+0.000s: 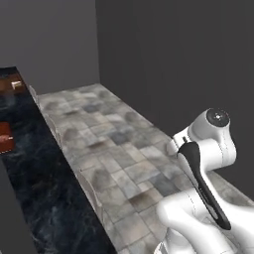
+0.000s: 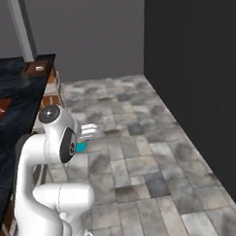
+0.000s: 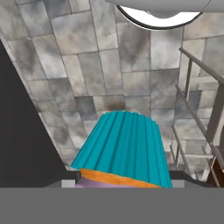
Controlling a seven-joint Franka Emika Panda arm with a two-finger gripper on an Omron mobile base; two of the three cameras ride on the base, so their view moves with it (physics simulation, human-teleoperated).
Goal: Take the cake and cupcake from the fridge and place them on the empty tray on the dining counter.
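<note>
To my left runs the dining counter (image 1: 44,198), with a brown tray (image 1: 5,136) on its dark top. My gripper (image 2: 89,133) is clenched on the cupcake (image 3: 122,151), whose teal wrapper sits between my fingertips, held above the grey tiled floor (image 2: 141,158). A dark wall (image 2: 196,77) stands at right.

One cupcake (image 3: 120,146), one dining counter (image 1: 44,198), perhaps two trays (image 1: 5,138).

At the left of the frame ran the dining counter (image 1: 44,198), its black marbled top carrying a brown tray (image 1: 5,138) at the left edge.
</note>
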